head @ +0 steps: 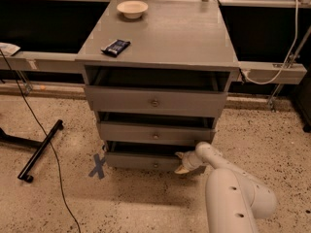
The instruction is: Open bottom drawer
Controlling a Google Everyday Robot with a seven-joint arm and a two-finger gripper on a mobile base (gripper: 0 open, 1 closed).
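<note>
**Desk:** Where does the task stand?

**Photographer:** The grey wooden bottom drawer [141, 161], shallowest of three, sits at the foot of the grey wooden cabinet [160, 38], just above the speckled stone floor [146, 203]. A dark gap shows above its front panel, so I judge it barely out at most. The robot's white two-finger gripper [183, 162] is at the right end of that panel, apparently touching it and well to the right of the small round centre knob [155, 165]. It is half open and closing.

**Desk:** What could go wrong?

**Photographer:** A pull from the right end rather than the knob could skew the drawer and jam it. A weak hold on the panel edge could slip off. Lifted slightly, the gripper would meet the middle grey drawer [155, 132] instead. A hard tug might shake the cabinet and shift the cream round bowl [132, 8] at the back left corner of its top, or the dark flat packet [115, 46] near the left edge.
</note>
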